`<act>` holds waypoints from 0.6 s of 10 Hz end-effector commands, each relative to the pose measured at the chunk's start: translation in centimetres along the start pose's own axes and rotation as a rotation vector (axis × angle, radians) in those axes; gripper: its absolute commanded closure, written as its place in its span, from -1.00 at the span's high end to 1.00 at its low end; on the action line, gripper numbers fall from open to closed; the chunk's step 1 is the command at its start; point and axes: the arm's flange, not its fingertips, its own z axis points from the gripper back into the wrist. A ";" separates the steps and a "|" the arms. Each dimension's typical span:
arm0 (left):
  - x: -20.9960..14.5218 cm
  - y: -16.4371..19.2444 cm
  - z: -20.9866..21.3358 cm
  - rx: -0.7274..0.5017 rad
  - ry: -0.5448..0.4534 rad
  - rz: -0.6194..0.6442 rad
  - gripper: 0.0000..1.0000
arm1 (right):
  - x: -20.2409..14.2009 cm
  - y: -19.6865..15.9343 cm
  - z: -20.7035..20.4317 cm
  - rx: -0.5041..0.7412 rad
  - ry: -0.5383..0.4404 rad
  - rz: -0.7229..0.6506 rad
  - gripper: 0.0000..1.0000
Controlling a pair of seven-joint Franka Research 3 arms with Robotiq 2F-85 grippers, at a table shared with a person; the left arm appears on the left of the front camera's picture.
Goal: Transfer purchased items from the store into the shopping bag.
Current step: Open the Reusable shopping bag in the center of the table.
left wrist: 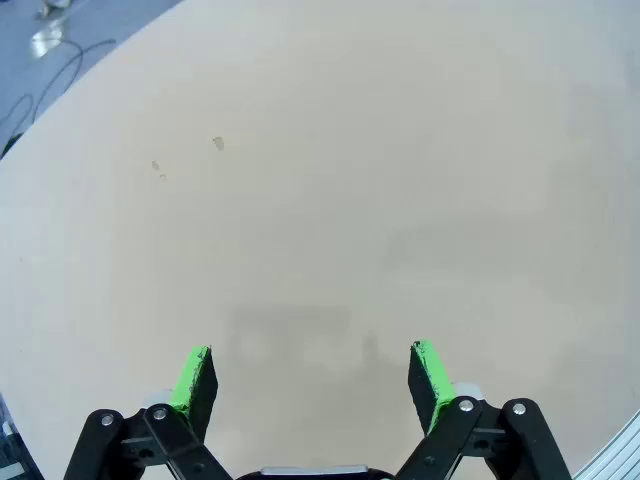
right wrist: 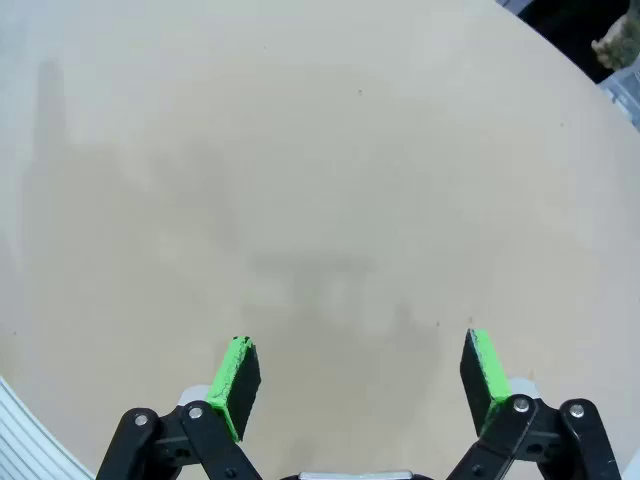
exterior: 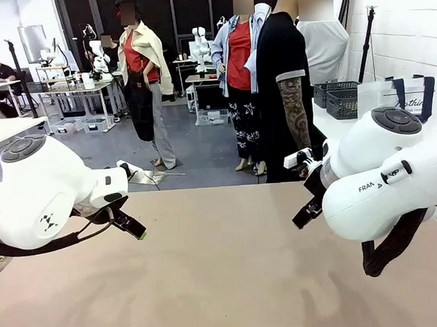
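Observation:
My left gripper is open above bare beige tabletop, nothing between its green pads. In the front view it hangs low at the left. My right gripper is open too, over bare table, and sits at the right in the front view. Behind my right arm, on a white side table, stand the translucent shopping bag with navy handles and a dark grey slotted basket. The purchased items are out of view.
A person in black with a tattooed arm stands at the far table edge, right of centre. The beige table spreads wide between the arms. Other people and benches are farther back.

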 end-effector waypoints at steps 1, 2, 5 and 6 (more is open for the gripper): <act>0.0 0.0 0.0 0.000 0.000 0.000 1.00 | 0.0 0.0 0.0 0.000 0.000 0.000 1.00; 0.0 0.0 0.0 0.000 0.000 0.000 1.00 | 0.0 0.0 0.0 0.000 0.000 0.000 1.00; 0.0 0.0 0.0 0.000 0.000 0.000 1.00 | 0.0 0.0 0.0 0.000 0.000 0.000 1.00; 0.0 0.0 0.0 0.000 0.000 0.000 1.00 | 0.0 0.0 0.0 0.000 0.000 0.000 1.00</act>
